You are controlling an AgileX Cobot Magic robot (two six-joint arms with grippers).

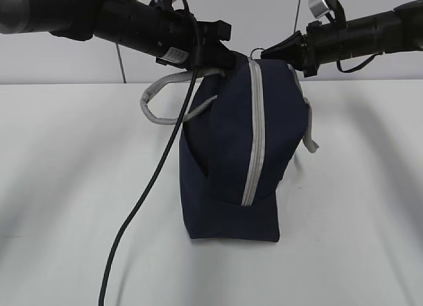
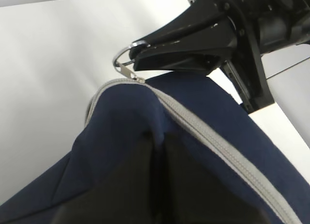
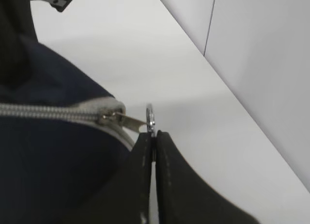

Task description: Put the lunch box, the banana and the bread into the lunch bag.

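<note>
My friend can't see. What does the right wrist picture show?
The right gripper is shut on the metal ring pull of the zipper, at the end of the navy lunch bag. The zipper is closed, and the white table stretches behind.

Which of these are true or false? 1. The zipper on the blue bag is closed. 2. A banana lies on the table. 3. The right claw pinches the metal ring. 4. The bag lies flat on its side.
1. True: the zipper on the lunch bag is closed along its whole visible length.
2. False: no banana shows anywhere on the table.
3. True: the right claw is shut on the ring pull.
4. False: the bag stands upright; the left claw is at its top end.
</note>
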